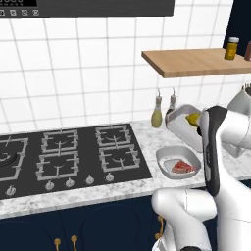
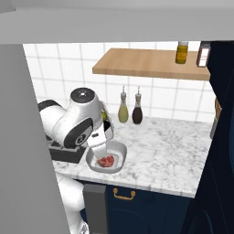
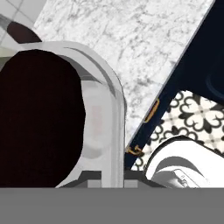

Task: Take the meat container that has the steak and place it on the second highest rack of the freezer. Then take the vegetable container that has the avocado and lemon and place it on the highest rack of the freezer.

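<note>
The meat container (image 1: 169,156) is a pale grey bowl on the marble counter near its front edge, with the steak (image 1: 182,167) lying in it. My gripper holds the vegetable container above the counter. In the hand view the vegetable container's rim (image 3: 114,109) runs between my fingertips, with the gripper (image 3: 113,178) shut on it. The vegetable container (image 1: 180,128) is tilted and holds the lemon (image 1: 193,118). The avocado shows large and dark in the hand view. The freezer's racks are out of view.
A black gas hob (image 1: 73,152) fills the counter's left. Two bottles (image 2: 123,109) stand at the tiled wall under a wooden shelf (image 2: 151,64) with jars. A tall flat grey panel (image 2: 18,137) stands close on the left, with navy cabinets (image 2: 219,151) at right.
</note>
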